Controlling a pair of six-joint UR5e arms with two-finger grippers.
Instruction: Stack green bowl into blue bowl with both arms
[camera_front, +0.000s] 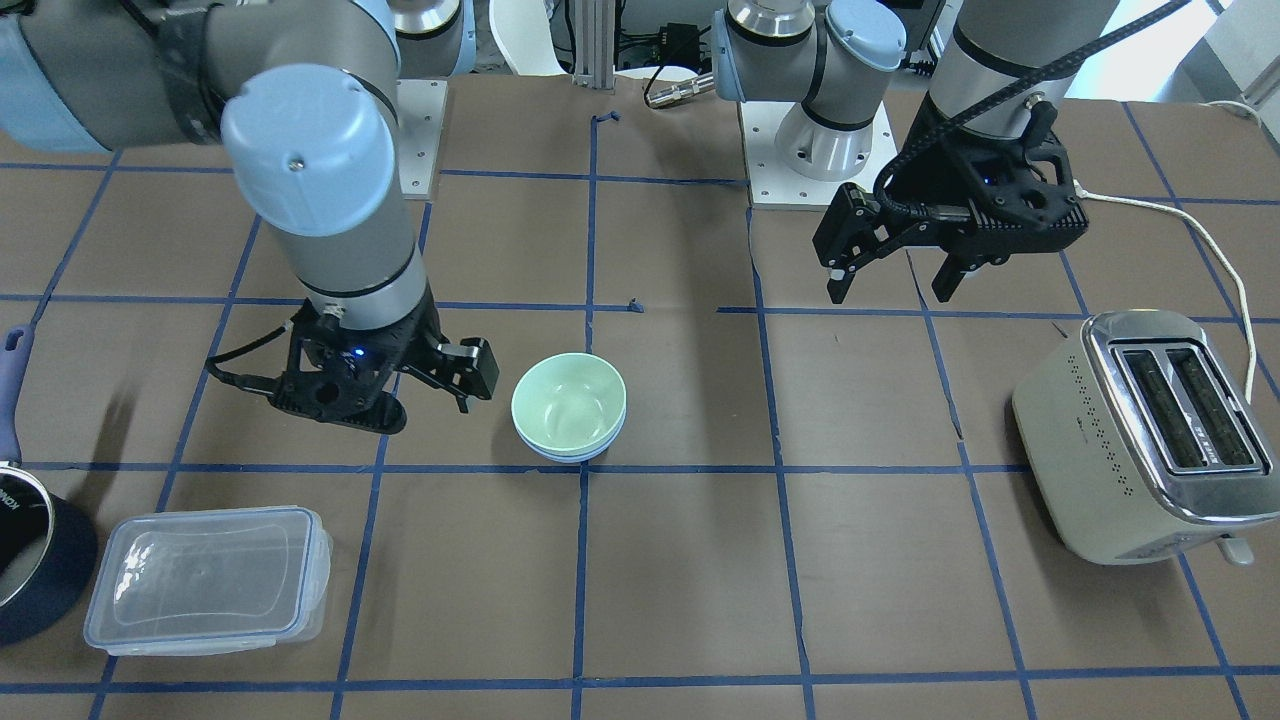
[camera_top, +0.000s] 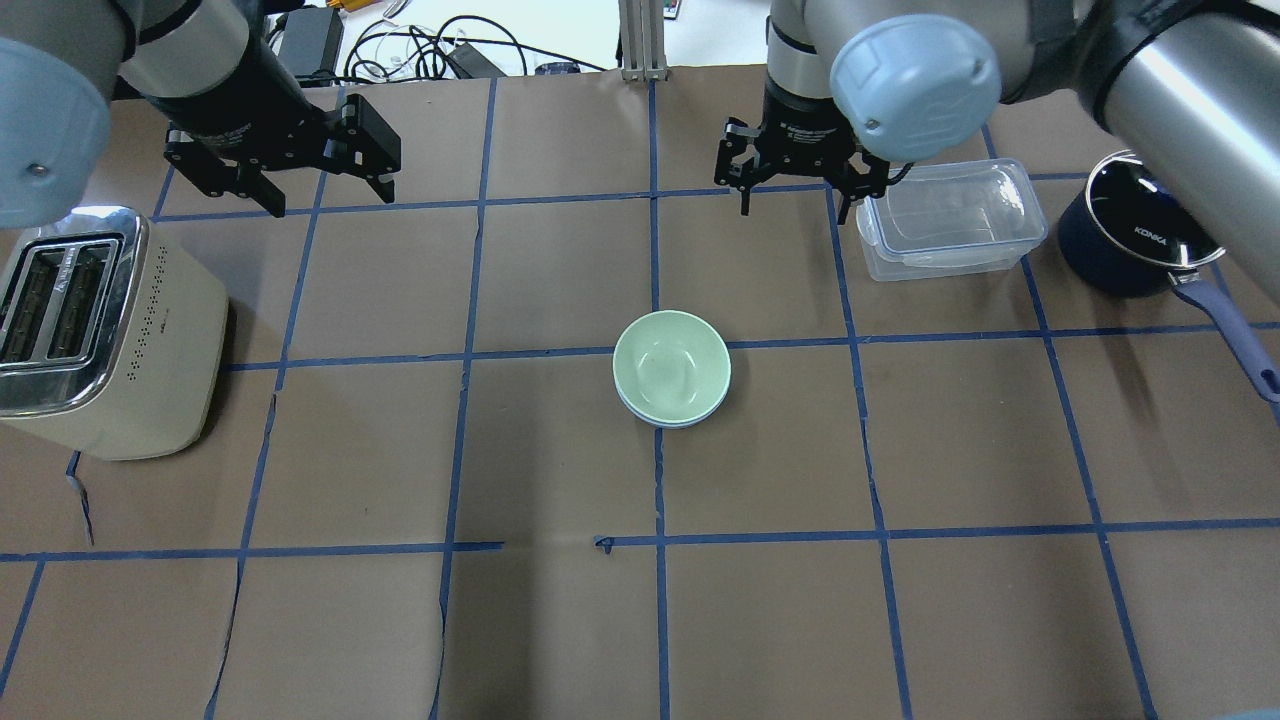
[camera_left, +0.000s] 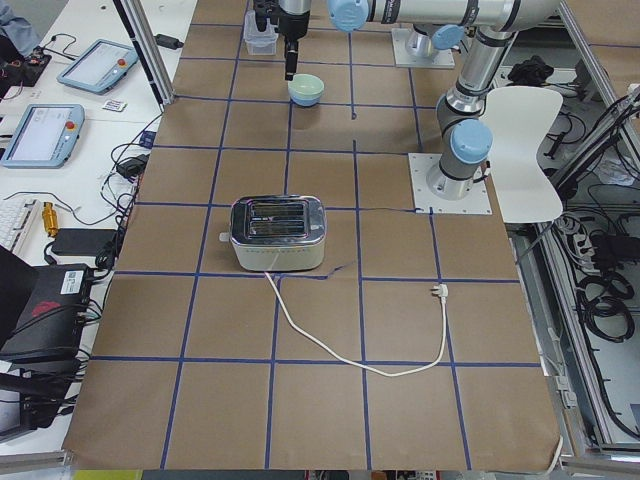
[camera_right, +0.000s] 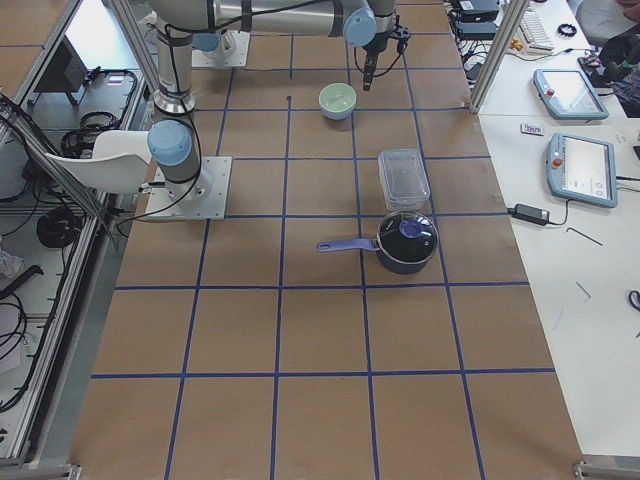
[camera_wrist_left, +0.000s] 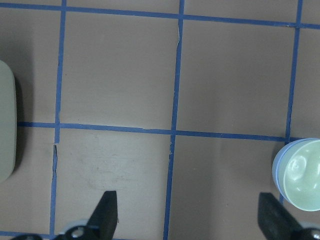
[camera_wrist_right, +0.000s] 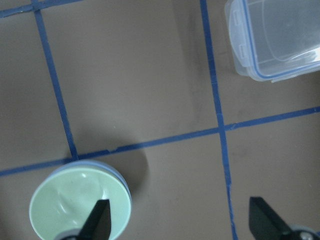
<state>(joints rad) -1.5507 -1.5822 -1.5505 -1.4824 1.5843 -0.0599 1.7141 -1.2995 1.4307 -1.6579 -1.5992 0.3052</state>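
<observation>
The green bowl (camera_top: 670, 362) sat nested in the blue bowl (camera_front: 565, 456) mid-table (camera_top: 550, 620), with bare surface all round. The toaster (camera_top: 100, 330) and clear container (camera_top: 950, 215) stood well apart. The left gripper (camera_top: 330, 197) and right gripper (camera_top: 797, 208) hovered beyond the bowls, jaws spread and empty.

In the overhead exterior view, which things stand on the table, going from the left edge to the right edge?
toaster → green bowl, nested in the blue bowl → container → pot
</observation>
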